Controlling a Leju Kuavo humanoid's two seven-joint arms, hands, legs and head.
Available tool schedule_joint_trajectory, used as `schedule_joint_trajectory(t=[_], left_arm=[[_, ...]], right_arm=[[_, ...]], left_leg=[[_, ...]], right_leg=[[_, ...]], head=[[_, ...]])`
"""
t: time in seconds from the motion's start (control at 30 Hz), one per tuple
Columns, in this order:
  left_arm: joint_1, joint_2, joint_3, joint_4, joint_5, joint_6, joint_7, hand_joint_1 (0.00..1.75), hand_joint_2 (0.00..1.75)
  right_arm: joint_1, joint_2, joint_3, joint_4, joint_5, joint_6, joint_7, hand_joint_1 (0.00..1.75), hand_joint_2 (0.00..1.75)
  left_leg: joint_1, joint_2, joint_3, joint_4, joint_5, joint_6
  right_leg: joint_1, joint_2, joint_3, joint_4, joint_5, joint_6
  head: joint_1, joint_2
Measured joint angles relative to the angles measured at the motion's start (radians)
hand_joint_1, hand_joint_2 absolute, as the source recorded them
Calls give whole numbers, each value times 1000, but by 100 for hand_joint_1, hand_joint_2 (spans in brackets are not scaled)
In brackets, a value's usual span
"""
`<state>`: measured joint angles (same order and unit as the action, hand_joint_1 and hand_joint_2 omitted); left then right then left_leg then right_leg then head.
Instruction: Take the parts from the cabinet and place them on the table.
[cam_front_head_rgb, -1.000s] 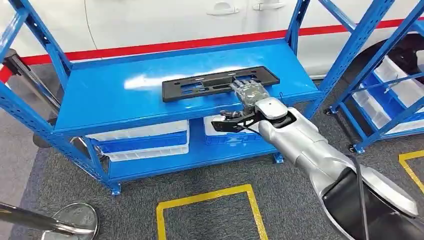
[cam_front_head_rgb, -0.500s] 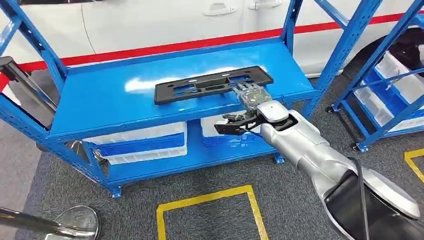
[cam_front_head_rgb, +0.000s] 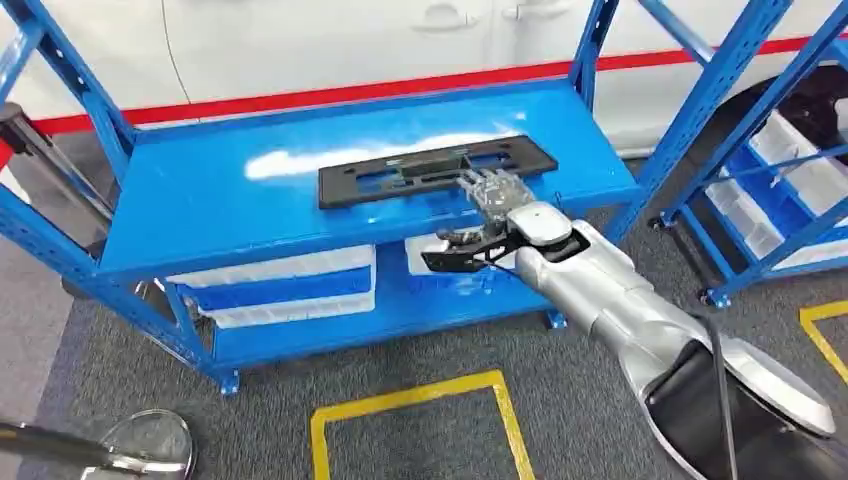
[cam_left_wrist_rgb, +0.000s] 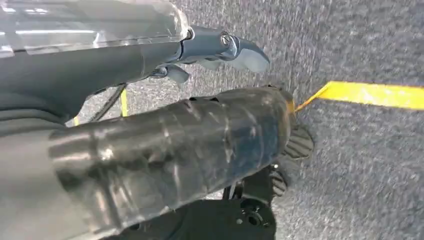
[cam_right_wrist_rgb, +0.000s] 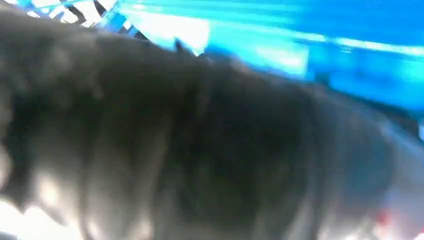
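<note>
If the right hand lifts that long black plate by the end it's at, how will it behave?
The black plate looks like thin moulded plastic with cut-outs, so probably light and fairly stiff, perhaps flexing slightly. The right hand is near one end, so the far end may sag or swing. On the glossy blue shelf it could slide if nudged.
</note>
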<state>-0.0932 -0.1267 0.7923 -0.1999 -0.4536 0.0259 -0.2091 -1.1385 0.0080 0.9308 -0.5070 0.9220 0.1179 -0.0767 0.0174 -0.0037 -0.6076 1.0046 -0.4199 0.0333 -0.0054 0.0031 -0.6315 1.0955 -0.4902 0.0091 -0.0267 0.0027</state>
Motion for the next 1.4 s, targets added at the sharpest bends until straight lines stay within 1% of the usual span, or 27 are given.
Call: schedule_joint_trajectory(t=[0.07, 0.1, 0.13, 0.2, 0.23, 0.27, 0.3, 0.4, 0.47, 0.5, 0.6, 0.63, 0.67, 0.7, 0.77, 0.83, 0.9, 0.93, 0.97, 1.0, 1.1, 1.13, 1.17, 1.2, 1.27, 1.33, 1.4], left_arm=[[-1, 0, 0, 0, 0, 1, 0, 0, 0], [-1, 0, 0, 0, 0, 1, 0, 0, 0], [-1, 0, 0, 0, -2, 2, -1, 0, 0], [-1, 0, 0, 0, -6, 2, 0, 0, 0], [0, 0, 0, 0, -8, 1, 0, 0, 0], [1, -4, 1, 0, -8, 1, 0, 0, 0], [0, -6, 1, 0, -9, 1, 0, 0, 0], [-2, -6, 0, 0, -11, 0, 0, 0, 0], [-1, -5, 1, 0, -15, -3, 0, 0, 0], [0, -7, 1, 0, -15, -7, 0, 0, 0], [-2, -6, 1, 0, -15, -13, -3, 0, 0], [-2, -6, 0, 0, -15, -14, -3, 0, 0], [0, -6, 1, 0, -15, -14, -3, 0, 0], [2, -6, 1, 0, -15, -14, -3, 0, 0], [1, -5, 1, 0, -15, -14, -3, 0, 0], [0, -3, 1, 0, -15, -14, -3, 0, 0], [-4, -3, 0, 0, -15, -14, -4, 0, 0], [-4, -3, 1, 0, -15, -15, -5, 0, 0], [-1, -5, 1, 0, -15, -16, -5, 0, 0], [0, -5, 1, 0, -15, -17, -5, 0, 0], [-2, -5, 1, 0, -16, -17, -5, 0, 0], [-2, -5, 1, 0, -16, -17, -5, 0, 0], [-2, -5, 1, 0, -16, -17, -4, 0, 0], [-2, -5, 1, 0, -16, -17, -3, 0, 0], [0, -6, 1, 0, -17, -17, -2, 0, 0], [-1, -7, 1, 0, -20, -16, -3, 0, 0], [-2, -6, 1, 0, -24, -16, -3, 0, 0]], right_arm=[[2, -3, 0, 0, -1, 1, 0, 0, 0], [6, -5, 2, 0, -1, 2, 0, 0, 0], [9, -5, 5, 0, -1, 3, 0, 0, 0], [10, -7, 5, 0, -4, 4, 0, 0, 0], [8, -8, 5, -2, -5, 4, 0, 0, 0], [7, -10, 5, -2, -5, 5, 0, 0, 0], [6, -10, 5, -1, -5, 5, 0, 0, 0], [8, -10, 6, -3, -6, 6, 0, 0, 0], [7, -13, 6, -4, -8, 6, 1, 0, 0], [5, -14, 6, -4, -9, 6, 2, 0, 0], [9, -14, 10, -4, -14, 11, 1, 0, 0], [12, -14, 12, -4, -15, 12, 1, 0, 0], [14, -14, 14, -4, -15, 13, 1, 0, 0], [14, -14, 14, -4, -17, 13, 1, 0, 0], [13, -14, 14, -6, -17, 13, 1, 0, 0], [11, -14, 14, -6, -17, 14, 1, 0, 0], [11, -14, 14, -7, -17, 15, 1, 0, 0], [9, -14, 14, -8, -17, 15, 1, 0, 0], [9, -15, 15, -12, -17, 14, 1, 0, 0], [6, -16, 15, -12, -17, 15, 1, 0, 0], [8, -20, 15, -12, -18, 17, 1, 0, 0], [13, -21, 15, -12, -18, 18, 1, 0, 0], [17, -21, 16, -12, -19, 18, 0, 0, 0], [18, -21, 16, -12, -19, 18, 1, 0, 0], [15, -21, 16, -12, -19, 18, 0, 0, 0], [12, -21, 18, -12, -19, 19, 0, 0, 0], [17, -14, 23, -12, -19, 19, 0, 0, 0]], left_leg=[[-1, 0, 3, 1, -4, 6], [-1, 0, 5, 1, -6, 7], [-1, 0, 6, 4, -9, 7], [-1, -2, 13, 10, -18, 4], [-1, -3, 20, 14, -26, 2], [-1, -4, 23, 16, -34, -2], [-2, -4, 20, 17, -36, -6], [-2, -4, 18, 15, -38, -23], [-1, -2, 18, 25, -53, -34], [-1, -1, 5, 64, -73, -38], [1, -1, -122, 295, -155, -48], [1, -1, -150, 329, -150, -48], [1, -1, -151, 312, -121, -47], [1, -1, -132, 254, -75, -44], [0, -1, -52, 67, 33, -30], [-9, -1, -24, 11, 16, -20], [-12, -1, -27, 16, 13, -15], [-12, -2, -22, 10, 13, -11], [2, 2, -8, -6, 17, -6], [0, 1, 0, -12, 16, -2], [0, 2, 4, -10, 9, 9], [0, 2, 5, -9, 7, 9], [0, 1, 8, -8, 3, 8], [1, -1, 13, -6, -2, 5], [2, -3, 22, 5, -17, -3], [-5, -5, 16, 20, -29, -17], [-1, -4, 16, 14, -27, -25]], right_leg=[[-2, 0, -79, 152, -62, 5], [-4, 0, -116, 213, -81, 7], [-6, 0, -139, 242, -75, 9], [-9, -1, -113, 166, -4, 7], [-9, -2, -67, 63, 57, 3], [-7, -3, -31, -24, 94, -4], [-2, -3, -21, -29, 75, -9], [9, 0, -16, -50, 68, -17], [-6, 0, 1, -67, 70, -25], [-7, 0, 8, -70, 67, -33], [-4, 0, 21, -69, 56, -41], [-4, 1, 25, -69, 52, -41], [-3, 2, 31, -68, 48, -41], [-3, 3, 38, -67, 43, -40], [-1, 3, 57, -67, 30, -37], [4, 5, 54, -64, 22, -29], [0, 3, 55, -69, 21, -20], [2, 3, 59, -73, 20, -14], [2, 2, 59, -68, 10, -9], [2, 1, 50, -38, -6, -4], [-4, 2, -71, 181, -97, 6], [-7, 2, -105, 230, -103, 9], [-11, 1, -116, 231, -80, 12], [-14, 0, -102, 184, -37, 13], [-18, -3, -31, 15, 67, 11], [-9, -3, 5, -55, 60, 6], [-6, 0, -1, -47, 56, -4]], head=[[0, 0], [0, 0], [0, 0], [0, 0], [0, 0], [0, 0], [0, 0], [-1, 0], [-1, 0], [-4, 0], [-3, 0], [-4, 0], [-4, 0], [-3, 0], [-3, 0], [-4, 0], [-3, 0], [-3, 0], [-3, 0], [-2, 0], [-2, 0], [-2, 0], [-2, 0], [-2, 0], [-2, 0], [-2, 0], [-3, 0]])
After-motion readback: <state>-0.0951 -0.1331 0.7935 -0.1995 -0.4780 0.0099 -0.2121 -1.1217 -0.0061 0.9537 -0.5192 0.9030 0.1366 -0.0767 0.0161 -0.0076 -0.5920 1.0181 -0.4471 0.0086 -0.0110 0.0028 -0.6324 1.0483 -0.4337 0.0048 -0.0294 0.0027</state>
